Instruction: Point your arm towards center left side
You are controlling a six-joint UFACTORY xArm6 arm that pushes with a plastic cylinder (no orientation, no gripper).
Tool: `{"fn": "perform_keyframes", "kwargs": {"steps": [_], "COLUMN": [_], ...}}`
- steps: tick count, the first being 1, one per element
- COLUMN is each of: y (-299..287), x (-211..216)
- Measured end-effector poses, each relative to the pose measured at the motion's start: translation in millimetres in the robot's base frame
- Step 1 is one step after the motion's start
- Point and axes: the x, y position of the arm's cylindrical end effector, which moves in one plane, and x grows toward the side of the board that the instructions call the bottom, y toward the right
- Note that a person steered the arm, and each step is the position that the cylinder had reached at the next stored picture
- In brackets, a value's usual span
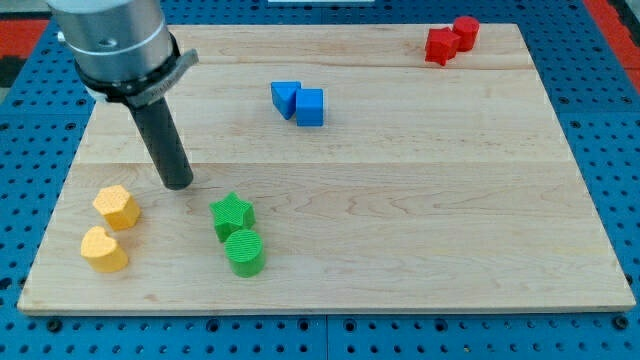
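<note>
- Camera view: a pale wooden board (400,230) lies on a blue perforated surface (20,150), and the arm comes down from the view's top left.
- The arm ends in a dark rod (162,140); there are no fingers on it to open, clench or grasp anything, so it holds nothing.
- My tip (178,184) rests on the board at the view's left, about midway between top and bottom, which is the centre-left area the task names.
- Just below and to the left of my tip sits a yellow hexagonal block (117,207), near it but apart.
- A yellow heart block (103,249) lies just below that one, close beside it.
- A green star block (233,214) sits to the lower right of my tip, not touching it, and a green cylinder (244,252) stands right against the star's lower side.
- Two blue blocks sit at the upper middle, well apart from my tip: a blue wedge-like block (285,97) and a blue cube (310,106), touching each other.
- At the view's top right corner, a red block of unclear shape (440,45) touches a red cylinder (466,30).
</note>
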Motion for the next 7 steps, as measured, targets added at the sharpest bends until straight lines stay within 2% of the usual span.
{"fn": "perform_keyframes", "kwargs": {"steps": [4,7], "y": [-61.0,-76.2], "x": [-8.9,-27.2]}}
